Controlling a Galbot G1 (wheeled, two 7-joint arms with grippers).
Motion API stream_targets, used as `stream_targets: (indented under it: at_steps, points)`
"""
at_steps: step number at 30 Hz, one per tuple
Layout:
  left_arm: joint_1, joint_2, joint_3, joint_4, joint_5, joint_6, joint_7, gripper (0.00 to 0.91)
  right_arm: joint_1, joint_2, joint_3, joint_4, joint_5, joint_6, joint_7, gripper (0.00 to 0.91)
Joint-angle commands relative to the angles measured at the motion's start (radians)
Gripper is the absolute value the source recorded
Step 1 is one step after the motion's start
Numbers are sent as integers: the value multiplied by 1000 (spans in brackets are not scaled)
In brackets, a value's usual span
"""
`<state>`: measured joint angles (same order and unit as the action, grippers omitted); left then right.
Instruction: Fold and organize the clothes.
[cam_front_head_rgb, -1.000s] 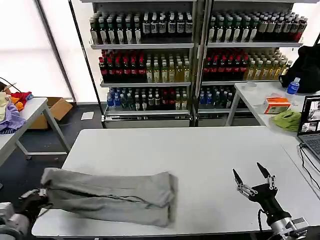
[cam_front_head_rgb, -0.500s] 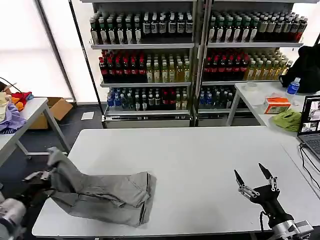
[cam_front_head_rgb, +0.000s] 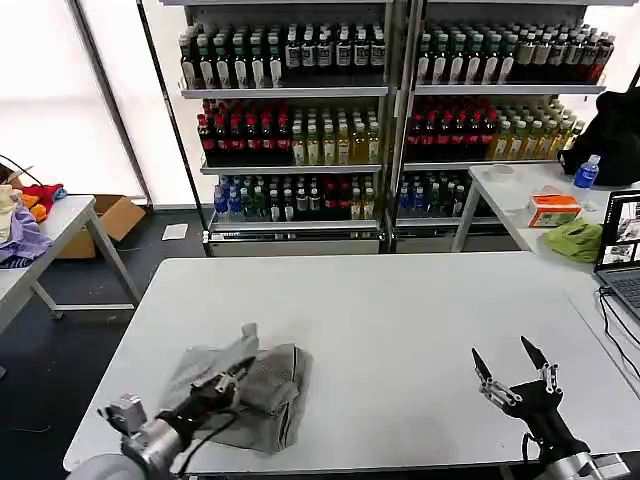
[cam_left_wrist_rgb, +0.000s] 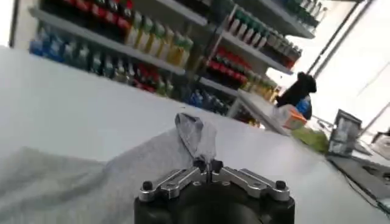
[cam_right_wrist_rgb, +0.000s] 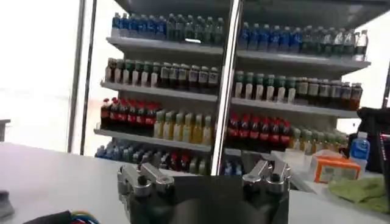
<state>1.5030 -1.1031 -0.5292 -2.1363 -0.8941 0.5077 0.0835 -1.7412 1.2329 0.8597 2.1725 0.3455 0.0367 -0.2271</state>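
Shirt (cam_front_head_rgb: 245, 385), grey, lies bunched at the table's (cam_front_head_rgb: 400, 310) near left; our left gripper (cam_front_head_rgb: 236, 378) pinches a raised fold. We should lay it slowly and flat. Right gripper (cam_front_head_rgb: 512, 365) waits near right, fingers spread, empty.

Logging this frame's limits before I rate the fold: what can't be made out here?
- Grey shirt, head view: bunched, so print or placket is hidden in its folds.
- Left gripper, head view: fingers sunk in cloth; the left wrist view shows them pinching a fold.
- Right gripper, right wrist view: fingertips hidden behind its own knuckles.
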Motion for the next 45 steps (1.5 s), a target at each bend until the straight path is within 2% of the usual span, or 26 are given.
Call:
stream_targets:
  at_steps: [1, 2, 7, 12, 15, 19, 23, 24, 27, 32, 36, 45]
  points:
    - [-102, -104, 216, 169, 59, -26, 2, 464, -7, 5, -6, 3, -1, 3, -3, 907]
    - [-115, -109, 220, 179, 83, -20, -7, 907, -7, 5, -7, 5, -1, 2, -3, 907]
    - [-104, -119, 201, 149, 138, -26, -28, 907, -9, 5, -16, 33, 6, -17, -7, 907]
    - [-33, -113, 118, -59, 97, -6, -53, 907, -6, 8, -32, 52, 5, -24, -12, 907]
    - [12, -97, 39, -225, 22, 5, -64, 907, -4, 10, -40, 56, 2, -26, -12, 907]
    - [36, -62, -98, -342, -17, 8, -85, 907, -3, 12, -44, 60, 1, -27, -12, 907]
    - [40, -46, -211, -188, 226, -7, -89, 907, -3, 11, -51, 56, -1, -24, -12, 907]
    - [49, -47, -209, -139, 365, -12, -90, 907, -3, 11, -53, 54, -6, -22, -12, 907]
    - [91, -60, -169, -26, 549, 11, -93, 907, -5, 10, -53, 53, -8, -21, -11, 907]
    - [90, -97, -88, 108, 606, -7, -85, 907, -9, 9, -53, 54, -7, -21, -12, 907]
    - [56, -114, -76, 153, 636, -10, -80, 907, -10, 6, -52, 57, 1, -25, -9, 907]
    - [50, -61, -135, 163, 635, -41, -82, 907, -16, 5, -43, 52, 0, -23, -12, 907]
